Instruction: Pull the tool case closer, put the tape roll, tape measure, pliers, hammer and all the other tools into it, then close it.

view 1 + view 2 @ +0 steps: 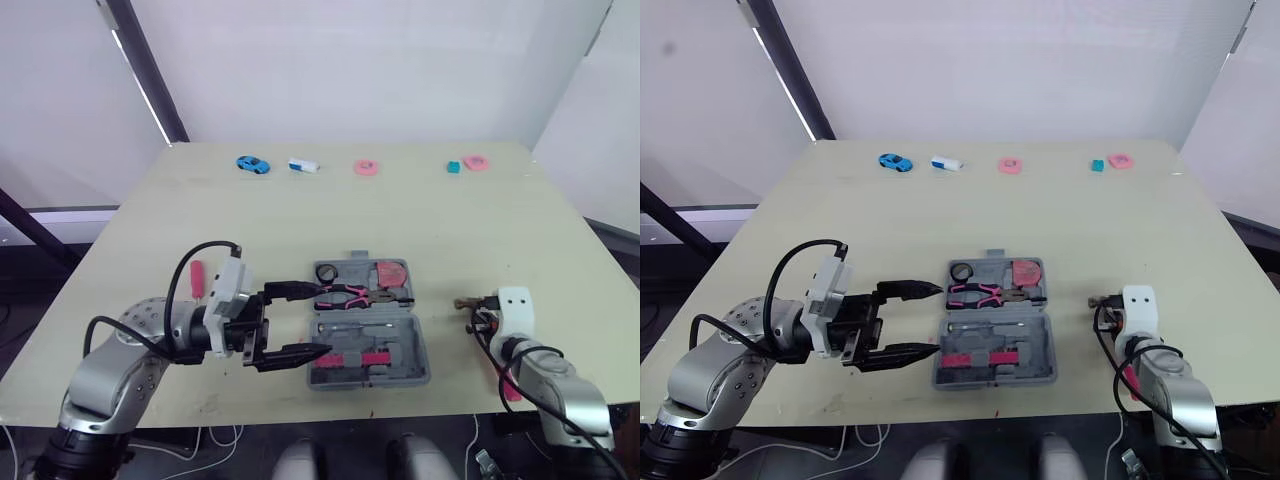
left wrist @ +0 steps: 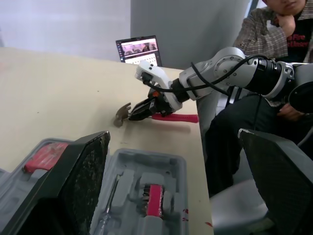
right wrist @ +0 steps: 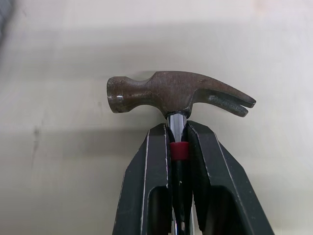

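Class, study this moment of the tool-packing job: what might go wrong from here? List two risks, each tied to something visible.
1. The right claw pinches the hammer at its thin neck just under the head; the handle may swing or slip in transit.
2. The open left claw sits at the edge of the tool case and may nudge it.

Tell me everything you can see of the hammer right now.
The claw hammer has a dark steel head, a shiny neck, a red collar and a pink handle. The right end effector is shut on the neck under the head. It is level, near the beige table's front edge; whether it touches the tabletop I cannot tell.
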